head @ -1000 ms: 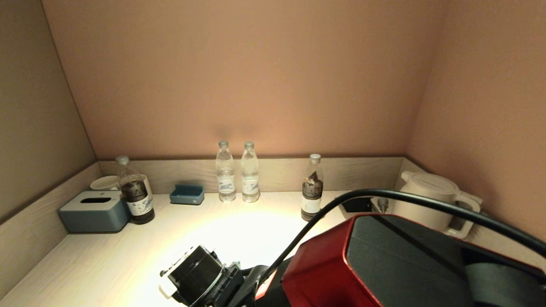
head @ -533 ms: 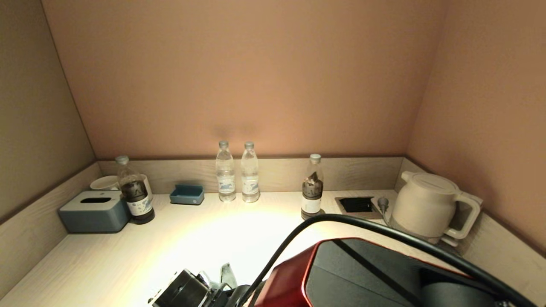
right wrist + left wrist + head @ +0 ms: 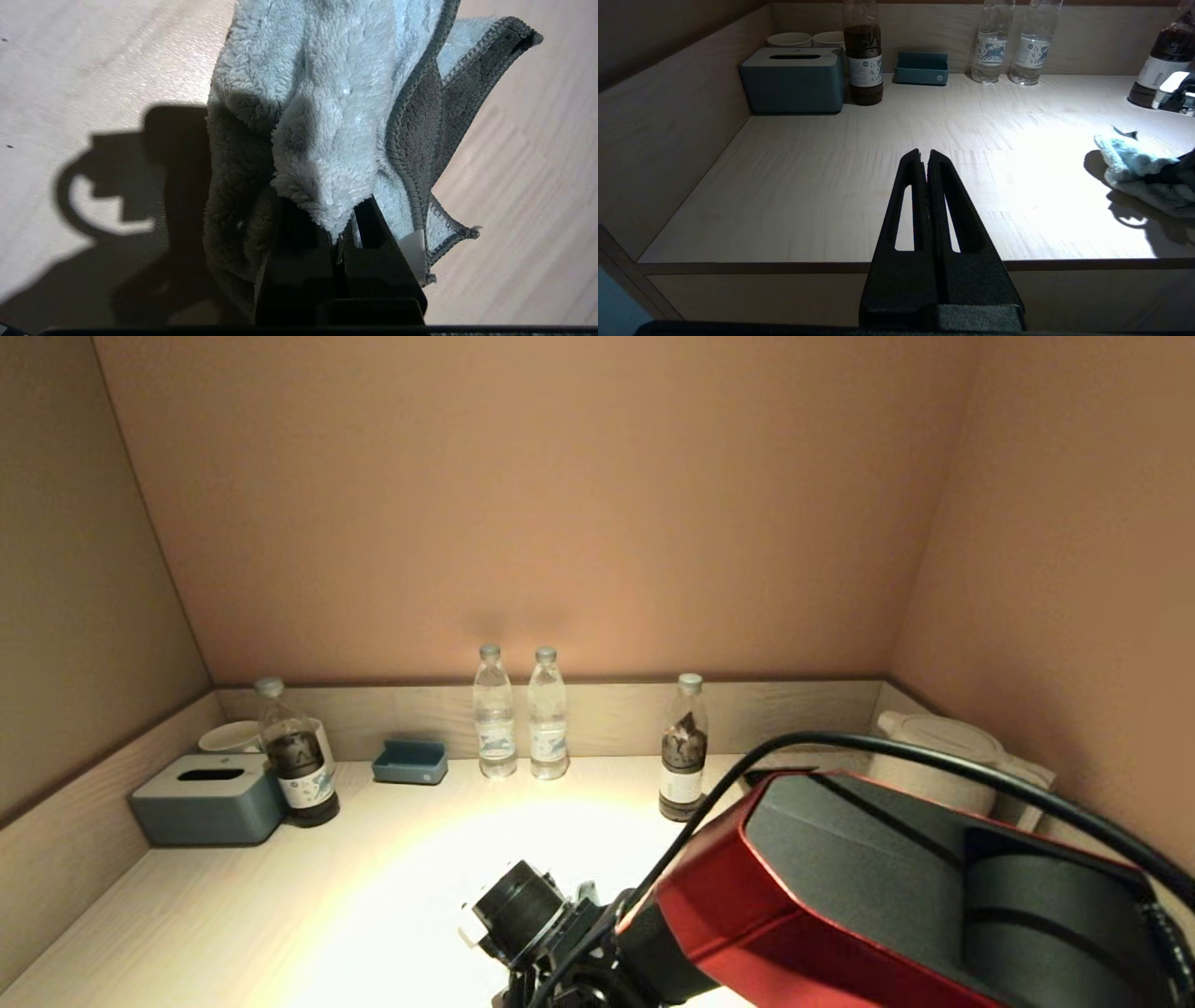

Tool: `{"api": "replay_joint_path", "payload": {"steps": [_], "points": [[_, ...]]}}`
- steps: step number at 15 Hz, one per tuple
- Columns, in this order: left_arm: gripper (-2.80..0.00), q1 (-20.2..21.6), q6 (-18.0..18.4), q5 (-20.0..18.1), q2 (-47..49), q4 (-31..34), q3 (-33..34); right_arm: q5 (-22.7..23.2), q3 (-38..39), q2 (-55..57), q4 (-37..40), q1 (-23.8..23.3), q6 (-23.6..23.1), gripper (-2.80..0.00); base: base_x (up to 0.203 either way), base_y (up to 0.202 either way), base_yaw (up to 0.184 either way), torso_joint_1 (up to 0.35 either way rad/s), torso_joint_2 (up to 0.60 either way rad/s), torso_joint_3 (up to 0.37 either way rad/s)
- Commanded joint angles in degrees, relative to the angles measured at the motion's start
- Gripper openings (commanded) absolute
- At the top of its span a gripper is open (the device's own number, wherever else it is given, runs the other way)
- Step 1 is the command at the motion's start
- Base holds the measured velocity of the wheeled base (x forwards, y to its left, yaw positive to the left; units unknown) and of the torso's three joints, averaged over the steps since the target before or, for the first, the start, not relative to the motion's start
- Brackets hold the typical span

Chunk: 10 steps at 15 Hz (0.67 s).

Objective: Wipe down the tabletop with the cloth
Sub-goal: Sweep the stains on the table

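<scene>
A light blue fluffy cloth with a dark grey edge lies bunched on the pale wooden tabletop. My right gripper is shut on a fold of it and holds it against the wood. In the left wrist view the cloth lies on the table's right part, in bright light. In the head view my right arm and wrist cover the cloth. My left gripper is shut and empty, parked over the table's front edge.
Along the back wall stand a blue-grey tissue box, two white cups, a dark bottle, a small blue tray, two water bottles, another dark bottle and a white kettle. Low walls close three sides.
My right arm drew back towards the front left, then swung forward and to the right with the cloth. It now hides the lower part of the kettle. The left arm has not moved.
</scene>
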Motion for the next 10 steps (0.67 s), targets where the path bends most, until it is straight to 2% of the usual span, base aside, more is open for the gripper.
{"api": "replay_joint_path", "payload": {"steps": [1, 4, 10], "points": [[-2.80, 0.00, -0.02, -0.02, 0.02, -0.05, -0.01, -0.05, 2.91, -2.79, 0.13, -1.86, 0.16, -2.80, 0.000, 0.000, 0.000, 0.000, 0.00, 0.000], [-2.80, 0.00, -0.02, -0.02, 0.02, -0.05, -0.01, -0.14, 8.73, -6.88, -0.20, -4.86, 0.27, -2.80, 0.000, 0.000, 0.000, 0.000, 0.00, 0.000], [-2.80, 0.00, -0.02, -0.02, 0.02, -0.05, -0.01, 0.12, 23.57, -15.39, -3.63, -14.04, 0.09, -2.80, 0.000, 0.000, 0.000, 0.000, 0.00, 0.000]]}}
